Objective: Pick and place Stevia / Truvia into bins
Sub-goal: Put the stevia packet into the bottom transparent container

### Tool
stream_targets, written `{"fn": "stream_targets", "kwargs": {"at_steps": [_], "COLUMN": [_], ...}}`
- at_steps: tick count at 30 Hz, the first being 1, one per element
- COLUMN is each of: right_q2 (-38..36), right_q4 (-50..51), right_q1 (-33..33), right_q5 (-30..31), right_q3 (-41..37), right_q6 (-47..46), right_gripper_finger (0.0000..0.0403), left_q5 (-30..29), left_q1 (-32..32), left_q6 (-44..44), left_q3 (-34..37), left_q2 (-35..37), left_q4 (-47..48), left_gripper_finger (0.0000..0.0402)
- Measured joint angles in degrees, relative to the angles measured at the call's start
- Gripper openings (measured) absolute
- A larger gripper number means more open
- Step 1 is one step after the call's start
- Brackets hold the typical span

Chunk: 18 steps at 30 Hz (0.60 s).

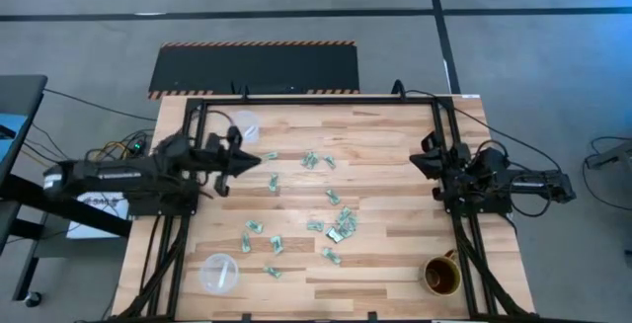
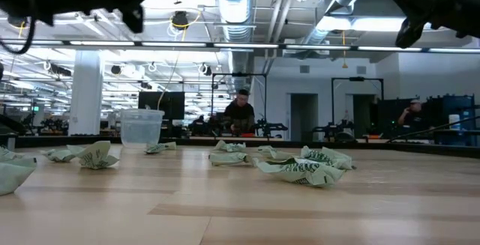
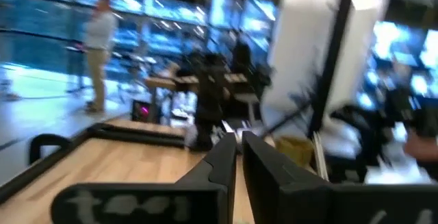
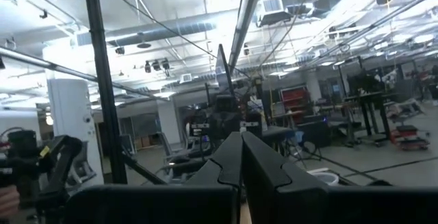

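Note:
Several pale green and white Stevia packets [image 1: 336, 226] lie flat and scattered over the middle of the wooden table; in the low view they look crumpled [image 2: 304, 168]. One clear cup bin [image 1: 244, 123] stands near the far left corner, also seen in the low view [image 2: 142, 127]. A second bin [image 1: 218, 274] stands near the front left. My left gripper [image 1: 257, 159] hangs above the table's left side, shut and holding nothing, pointing toward the packets [image 3: 239, 147]. My right gripper [image 1: 416, 160] hovers at the right side, shut and holding nothing [image 4: 241, 138].
A brown mug [image 1: 441, 276] stands near the front right corner. Black frame rails [image 1: 316, 98] run along the table's far edge and both sides. A black mat with striped edges [image 1: 255, 69] lies on the floor beyond the table. People stand in the room behind.

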<state>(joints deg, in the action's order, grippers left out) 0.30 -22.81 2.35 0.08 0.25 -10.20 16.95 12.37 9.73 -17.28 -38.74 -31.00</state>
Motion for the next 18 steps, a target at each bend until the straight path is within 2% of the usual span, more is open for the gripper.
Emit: {"fn": "stream_targets", "kwargs": {"at_steps": [7,14,18], "right_q2": [0.0,0.0,0.0], "right_q4": [0.1,0.3,1.9], "right_q1": [0.0,0.0,0.0], "right_q5": [-0.2,-1.7,-1.7], "right_q3": [0.0,0.0,0.0], "right_q6": [-5.8,-7.0,-7.2], "right_gripper_finger": [0.0,0.0,0.0], "left_q5": [0.4,0.3,0.4], "left_q1": [-2.3,-2.7,-2.7], "left_q6": [-4.8,-12.9,-16.9], "left_q3": [-11.2,-24.2,-31.8], "left_q2": [-19.9,-38.0,-46.1], "left_q4": [3.4,18.6,27.2], "left_gripper_finger": [0.0019,0.0023,0.0051]}}
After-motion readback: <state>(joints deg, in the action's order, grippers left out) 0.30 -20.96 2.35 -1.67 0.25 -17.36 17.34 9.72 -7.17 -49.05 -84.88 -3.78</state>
